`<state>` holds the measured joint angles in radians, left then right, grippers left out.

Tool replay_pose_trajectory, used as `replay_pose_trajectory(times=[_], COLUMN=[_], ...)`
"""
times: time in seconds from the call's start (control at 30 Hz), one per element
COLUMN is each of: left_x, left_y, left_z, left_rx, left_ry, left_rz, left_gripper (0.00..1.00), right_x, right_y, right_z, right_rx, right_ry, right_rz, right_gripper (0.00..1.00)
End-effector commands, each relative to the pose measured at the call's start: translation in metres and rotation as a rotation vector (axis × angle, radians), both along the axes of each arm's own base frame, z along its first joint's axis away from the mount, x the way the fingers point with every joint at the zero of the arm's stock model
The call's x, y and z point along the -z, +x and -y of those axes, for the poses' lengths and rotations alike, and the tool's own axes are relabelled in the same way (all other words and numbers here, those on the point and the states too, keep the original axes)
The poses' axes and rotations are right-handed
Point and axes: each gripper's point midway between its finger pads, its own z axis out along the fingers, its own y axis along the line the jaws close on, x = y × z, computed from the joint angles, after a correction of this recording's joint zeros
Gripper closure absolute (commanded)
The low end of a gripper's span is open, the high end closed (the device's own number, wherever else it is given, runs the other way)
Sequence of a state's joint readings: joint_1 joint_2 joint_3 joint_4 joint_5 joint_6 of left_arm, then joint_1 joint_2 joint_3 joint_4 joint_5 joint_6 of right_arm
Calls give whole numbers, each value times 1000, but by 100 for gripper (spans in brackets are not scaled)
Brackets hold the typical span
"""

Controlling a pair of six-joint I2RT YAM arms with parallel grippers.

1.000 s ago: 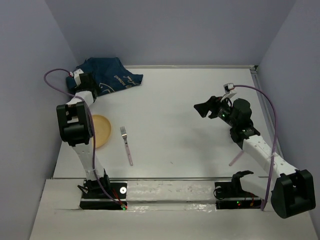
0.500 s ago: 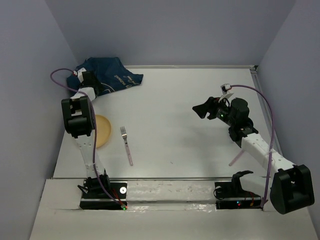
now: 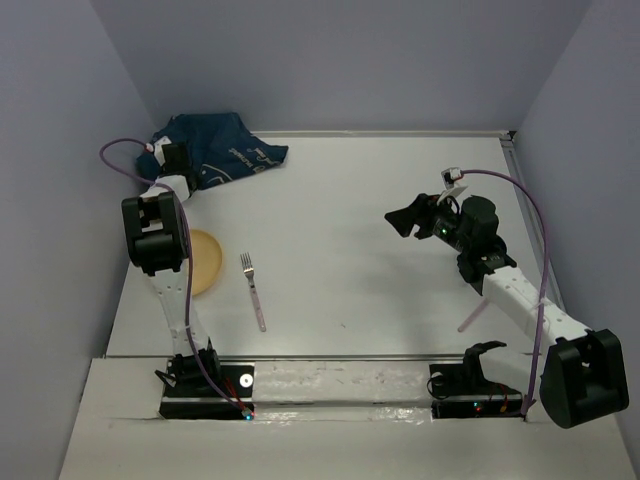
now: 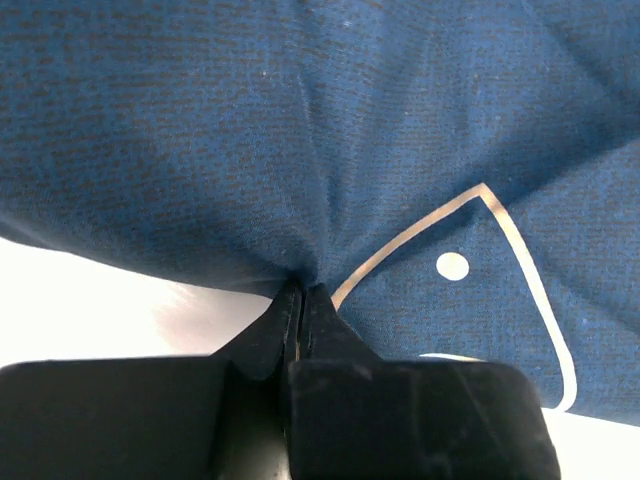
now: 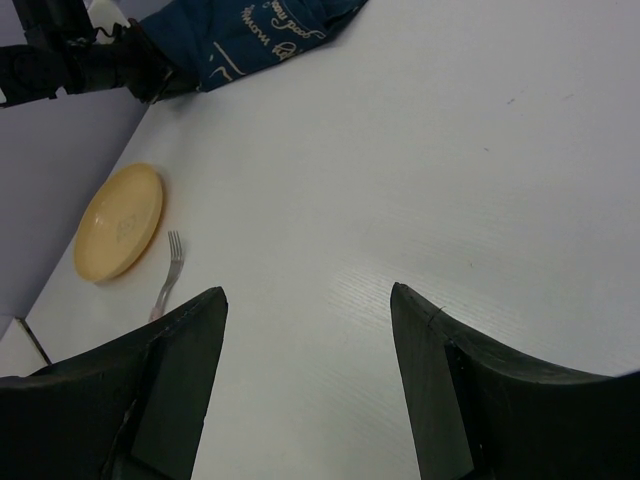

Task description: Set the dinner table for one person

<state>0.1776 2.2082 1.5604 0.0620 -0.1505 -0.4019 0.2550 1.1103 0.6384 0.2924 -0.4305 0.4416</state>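
Observation:
A crumpled dark blue cloth mat (image 3: 228,150) with white script lies at the far left corner of the white dinner table (image 3: 340,190). My left gripper (image 3: 190,172) is shut on the mat's near edge. In the left wrist view the jaws (image 4: 303,292) pinch a fold of the blue fabric (image 4: 400,150). A yellow plate (image 3: 202,262) and a fork (image 3: 253,290) lie near the left front. My right gripper (image 3: 405,218) hangs open above the table's right half, holding nothing. From its wrist view (image 5: 308,300) I see the plate (image 5: 120,222), fork (image 5: 168,270) and mat (image 5: 260,35).
Grey-blue walls close the table on the left, back and right. A metal rail (image 3: 525,220) runs along the right edge. Purple cables loop from both wrists. A pale pink stick-like thing (image 3: 472,316) lies under the right arm.
My left gripper has closed on the mat's edge, and the cloth has bunched slightly toward it. The right arm has barely moved and stays open.

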Motion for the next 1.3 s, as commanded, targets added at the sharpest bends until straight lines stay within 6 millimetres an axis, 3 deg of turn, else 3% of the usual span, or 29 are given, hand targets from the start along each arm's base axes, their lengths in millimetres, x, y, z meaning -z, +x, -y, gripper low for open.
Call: replay_pose_trajectory(times=[0.0,0.13,0.17,0.23,0.3,0.33,0.43,0.47,0.53,0.57,0.67,0.73,0.77,0.8,0.87,0.9,0.97,1.07,1.1,1.17,1.2,1.23,1.27], left_x=[-35,-76,-95,-115,-150,-162,-211,-231,-265,-276,-299,-303,-328,-312,-322,-317,-286,-240,-228,-207,-202,-202,-202], left_y=[13,25,31,36,40,39,36,31,23,16,2,-15,-24,-32,-44,-48,-59,-73,-79,-87,-88,-87,-86], left_z=[15,62,85,100,138,174,210,230,249,265,287,301,306,313,325,333,356,376,386,393,395,394,391], left_rx=[70,174,219,252,314,390,440,482,515,540,563,564,567,574,611,626,670,696,708,722,727,730,730], left_ry=[6,-27,-40,-49,-71,-104,-180,-213,-258,-271,-289,-350,-431,-479,-537,-547,-569,-581,-590,-603,-598,-587,-547], left_rz=[73,181,223,263,331,355,451,488,557,575,628,650,736,717,768,758,692,610,586,556,547,549,555], left_gripper=[100,100,100,100,100,100,100,100,100,100,100,100,100,100,100,100,100,100,96,81,56,45,16], right_x=[-22,-19,-19,-19,-16,-16,-16,-16,-15,-15,-13,-12,-11,-10,-8,-6,0,11,16,21,25,27,34], right_y=[4,6,6,6,8,8,8,9,10,10,12,12,14,14,17,17,22,26,29,32,33,34,37], right_z=[-3,-4,-4,-4,-3,-3,-3,-2,0,0,2,4,5,6,7,8,9,12,14,17,18,19,21], right_rx=[-10,-13,-13,-11,-7,-7,-8,2,12,14,27,39,51,55,67,71,84,100,119,135,140,148,162], right_ry=[15,15,14,14,8,7,3,0,-5,-7,-14,-17,-21,-25,-31,-34,-46,-71,-83,-97,-105,-111,-129], right_rz=[65,55,54,54,50,49,52,53,53,51,44,40,39,34,26,14,-7,-50,-67,-80,-95,-102,-126], right_gripper=[28,28,28,28,28,28,27,27,27,26,26,25,24,23,22,21,20,19,18,17,16,16,15])
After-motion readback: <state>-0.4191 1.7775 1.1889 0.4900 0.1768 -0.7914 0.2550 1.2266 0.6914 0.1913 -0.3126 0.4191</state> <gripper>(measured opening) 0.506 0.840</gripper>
